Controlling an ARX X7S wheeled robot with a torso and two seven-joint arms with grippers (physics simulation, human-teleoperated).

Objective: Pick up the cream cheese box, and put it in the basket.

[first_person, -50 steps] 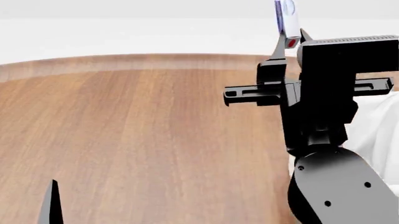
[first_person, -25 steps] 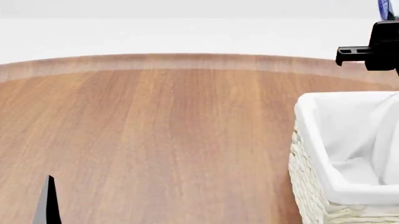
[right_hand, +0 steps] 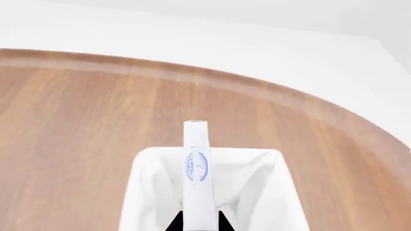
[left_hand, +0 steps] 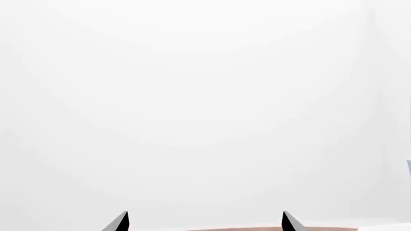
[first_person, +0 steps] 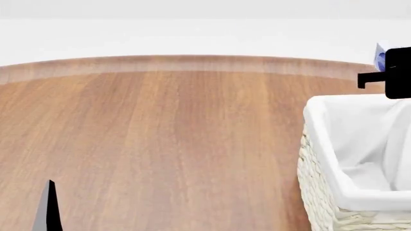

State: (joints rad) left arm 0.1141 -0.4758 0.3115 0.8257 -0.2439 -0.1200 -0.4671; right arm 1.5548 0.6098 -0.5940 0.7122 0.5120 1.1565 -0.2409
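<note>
A round-edged wooden table [first_person: 160,144] fills most of the head view, its top a warm reddish-brown with grain streaks running away from the camera. A paler band follows the curved far edge. Beyond that edge lies a plain white floor [first_person: 192,36], and above it a slightly greyer white wall [first_person: 192,8]. In the right wrist view the same table [right_hand: 77,125] shows its curved rim against the white surround.

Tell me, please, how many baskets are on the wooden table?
1: the basket sits at the table's right side, under the right gripper holding the cream cheese box. More could lie outside the views.
</note>
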